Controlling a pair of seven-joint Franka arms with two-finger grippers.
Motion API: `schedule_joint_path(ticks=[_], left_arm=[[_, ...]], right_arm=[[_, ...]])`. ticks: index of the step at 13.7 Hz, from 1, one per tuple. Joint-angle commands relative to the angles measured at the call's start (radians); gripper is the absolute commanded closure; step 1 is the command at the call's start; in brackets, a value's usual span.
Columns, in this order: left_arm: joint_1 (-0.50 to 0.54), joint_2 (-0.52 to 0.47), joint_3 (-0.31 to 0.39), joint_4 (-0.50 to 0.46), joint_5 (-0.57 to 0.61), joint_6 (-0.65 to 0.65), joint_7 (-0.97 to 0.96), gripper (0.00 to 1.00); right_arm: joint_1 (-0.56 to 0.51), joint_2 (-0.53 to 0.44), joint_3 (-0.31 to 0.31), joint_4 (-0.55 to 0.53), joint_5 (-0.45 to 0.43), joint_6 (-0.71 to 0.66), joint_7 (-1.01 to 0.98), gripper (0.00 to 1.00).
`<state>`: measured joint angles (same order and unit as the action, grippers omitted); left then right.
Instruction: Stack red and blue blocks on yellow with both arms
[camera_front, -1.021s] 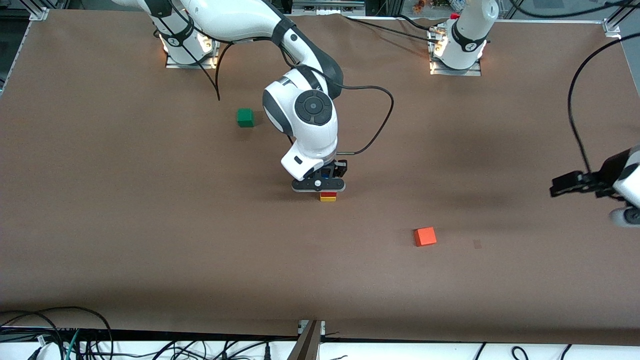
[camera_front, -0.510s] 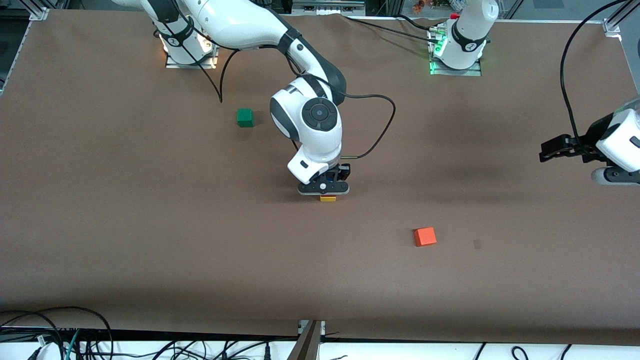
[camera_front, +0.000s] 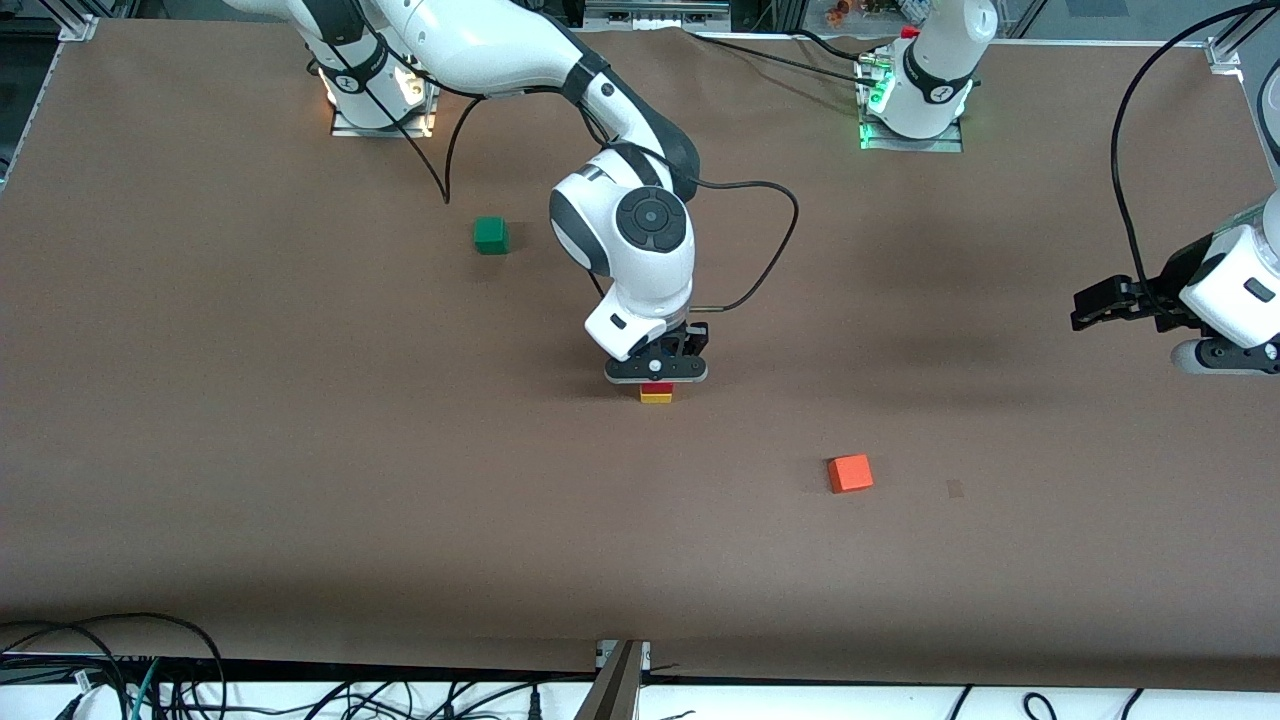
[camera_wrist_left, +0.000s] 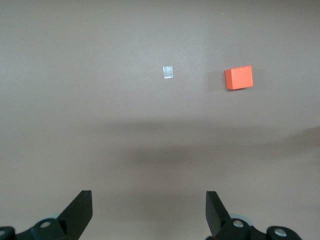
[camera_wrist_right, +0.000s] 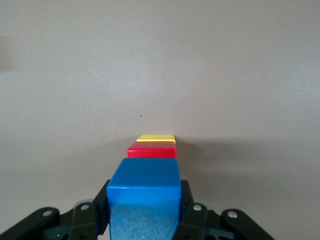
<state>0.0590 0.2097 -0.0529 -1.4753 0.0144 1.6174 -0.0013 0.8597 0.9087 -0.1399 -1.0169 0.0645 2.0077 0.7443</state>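
The red block (camera_front: 656, 388) sits on the yellow block (camera_front: 656, 398) near the middle of the table. In the right wrist view the red block (camera_wrist_right: 152, 149) hides most of the yellow block (camera_wrist_right: 156, 138). My right gripper (camera_front: 656, 375) is directly over this stack, shut on the blue block (camera_wrist_right: 145, 187). The arm hides the blue block in the front view. My left gripper (camera_front: 1085, 308) is open and empty in the air at the left arm's end of the table; its fingers (camera_wrist_left: 80, 210) show in the left wrist view.
An orange cube (camera_front: 850, 473) lies nearer the front camera than the stack, toward the left arm's end, and shows in the left wrist view (camera_wrist_left: 238, 78). A green cube (camera_front: 490, 235) lies farther from the camera, toward the right arm's end. A small pale mark (camera_wrist_left: 169, 72) is on the tabletop.
My right gripper has shifted slightly toward the left arm's end over the stack, still holding the blue block. My left gripper has come down slightly and moved away from the front camera.
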Motion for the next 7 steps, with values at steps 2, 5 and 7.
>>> schedule_joint_path(ticks=[2, 5, 7], left_arm=[[0.005, 0.043, 0.001, 0.056, -0.019, -0.005, -0.006, 0.0], [0.013, 0.05, 0.007, 0.059, -0.016, -0.005, -0.005, 0.0], [0.015, 0.045, 0.007, 0.058, -0.02, -0.007, -0.008, 0.0]], right_arm=[[0.013, 0.032, -0.009, 0.038, -0.015, 0.01, 0.026, 0.69], [0.013, 0.032, -0.009, 0.038, -0.022, 0.008, 0.024, 0.68], [0.013, 0.032, -0.009, 0.038, -0.023, 0.008, 0.026, 0.68]])
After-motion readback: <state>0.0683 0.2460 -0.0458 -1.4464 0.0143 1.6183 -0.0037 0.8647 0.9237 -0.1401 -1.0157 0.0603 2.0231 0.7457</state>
